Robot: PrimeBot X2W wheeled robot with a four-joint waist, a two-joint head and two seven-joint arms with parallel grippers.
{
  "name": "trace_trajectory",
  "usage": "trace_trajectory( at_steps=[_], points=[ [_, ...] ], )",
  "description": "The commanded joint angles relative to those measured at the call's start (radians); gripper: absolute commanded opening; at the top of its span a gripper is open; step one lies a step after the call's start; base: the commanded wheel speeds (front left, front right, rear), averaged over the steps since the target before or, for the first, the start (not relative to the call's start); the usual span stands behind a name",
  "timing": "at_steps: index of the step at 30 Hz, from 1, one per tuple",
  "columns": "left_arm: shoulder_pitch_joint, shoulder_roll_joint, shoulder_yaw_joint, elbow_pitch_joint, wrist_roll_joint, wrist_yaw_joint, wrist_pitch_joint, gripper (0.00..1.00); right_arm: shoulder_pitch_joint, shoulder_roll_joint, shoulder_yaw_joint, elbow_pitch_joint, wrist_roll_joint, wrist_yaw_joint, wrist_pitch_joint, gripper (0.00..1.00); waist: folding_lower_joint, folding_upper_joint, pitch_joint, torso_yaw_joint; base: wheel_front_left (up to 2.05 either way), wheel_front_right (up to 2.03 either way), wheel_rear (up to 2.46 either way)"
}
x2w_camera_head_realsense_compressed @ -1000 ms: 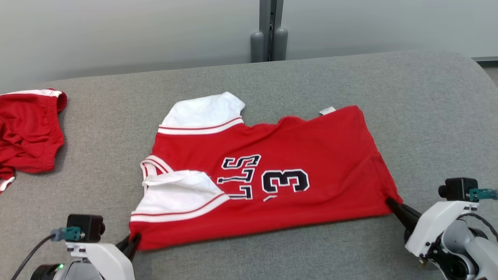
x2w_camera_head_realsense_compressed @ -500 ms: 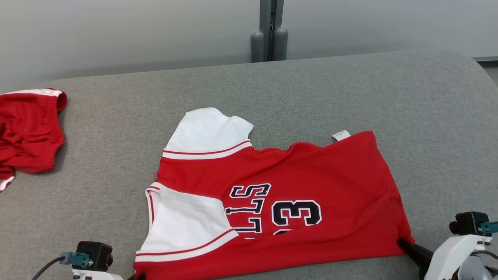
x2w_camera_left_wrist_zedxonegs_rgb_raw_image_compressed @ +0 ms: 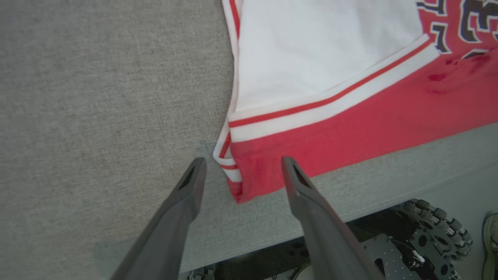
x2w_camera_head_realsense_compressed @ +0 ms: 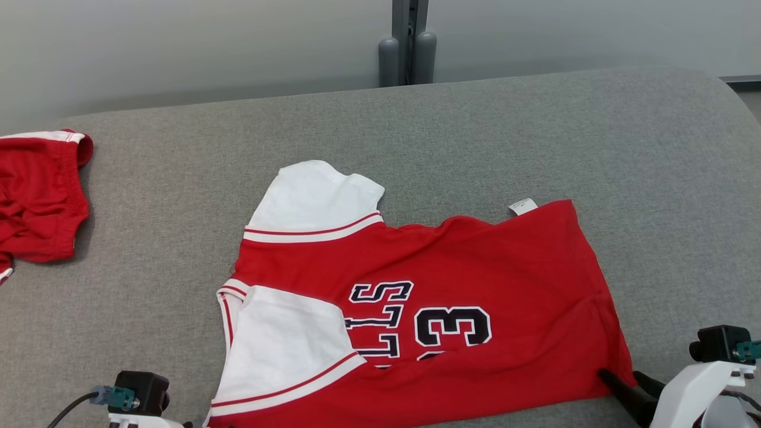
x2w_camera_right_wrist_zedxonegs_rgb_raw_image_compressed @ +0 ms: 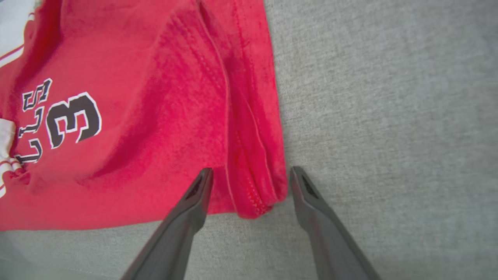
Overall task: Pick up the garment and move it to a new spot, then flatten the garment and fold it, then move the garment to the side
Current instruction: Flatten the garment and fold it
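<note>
The red jersey with white sleeves [x2w_camera_head_realsense_compressed: 475, 261] lay partly folded at the 6 o'clock edge of the grey fabric counter [x2w_camera_head_realsense_compressed: 535, 131]. The left gripper [x2w_camera_left_wrist_zedxonegs_rgb_raw_image_compressed: 241, 171] and right gripper [x2w_camera_right_wrist_zedxonegs_rgb_raw_image_compressed: 251, 175] stood open astride its near corners. Relocating and flattening looked done; folding had begun, and finishing it and moving aside remained.

Grey fabric table [x2w_camera_head_realsense_compressed: 535, 131], pale wall [x2w_camera_head_realsense_compressed: 178, 47]

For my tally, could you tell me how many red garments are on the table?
2. The jersey lies front centre; another red garment sits at the left edge, partly out of frame.
</note>
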Motion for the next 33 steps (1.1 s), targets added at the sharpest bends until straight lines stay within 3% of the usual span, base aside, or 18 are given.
trace_trajectory(
  at_steps=[1, 9, 13, 18, 24, 33],
  points=[
    [-0.01, 0.007, 0.007, -0.001, 0.006, -0.003, -0.004, 1.0, 0.015, 0.006, -0.019, -0.02, -0.018, 0.0, 0.015, 1.0, 0.0, -0.0001, -0.001, 0.0, 0.0, 0.0, 0.0],
    [-0.05, 0.009, 0.028, -0.015, 0.049, -0.012, -0.055, 1.0, 0.034, 0.069, -0.092, -0.167, -0.097, 0.0, 0.068, 1.0, 0.0, -0.0001, -0.001, 0.001, 0.0, 0.0, 0.0],
    [-0.103, -0.003, 0.054, -0.006, 0.095, -0.018, -0.111, 1.0, -0.003, 0.083, -0.125, -0.234, -0.125, 0.0, 0.022, 1.0, 0.0, -0.0001, 0.008, 0.0, 0.0, 0.0, 0.0],
    [-0.193, -0.017, 0.087, 0.032, 0.13, -0.058, -0.159, 1.0, -0.082, 0.093, -0.141, -0.253, -0.18, 0.0, -0.072, 1.0, 0.0, -0.0001, 0.03, -0.009, 0.0, 0.0, 0.0],
    [-0.339, -0.044, 0.097, 0.132, 0.144, -0.158, -0.141, 1.0, -0.21, 0.106, -0.112, -0.167, -0.198, 0.0, -0.148, 1.0, 0.0, -0.0001, 0.076, -0.026, 0.0, 0.0, 0.0],
    [-0.573, -0.085, 0.075, 0.334, 0.149, -0.326, -0.033, 1.0, -0.426, 0.09, -0.064, 0.1, -0.155, 0.0, -0.241, 1.0, 0.0, -0.0001, 0.143, -0.065, 0.0, 0.0, 0.0]
  ],
)
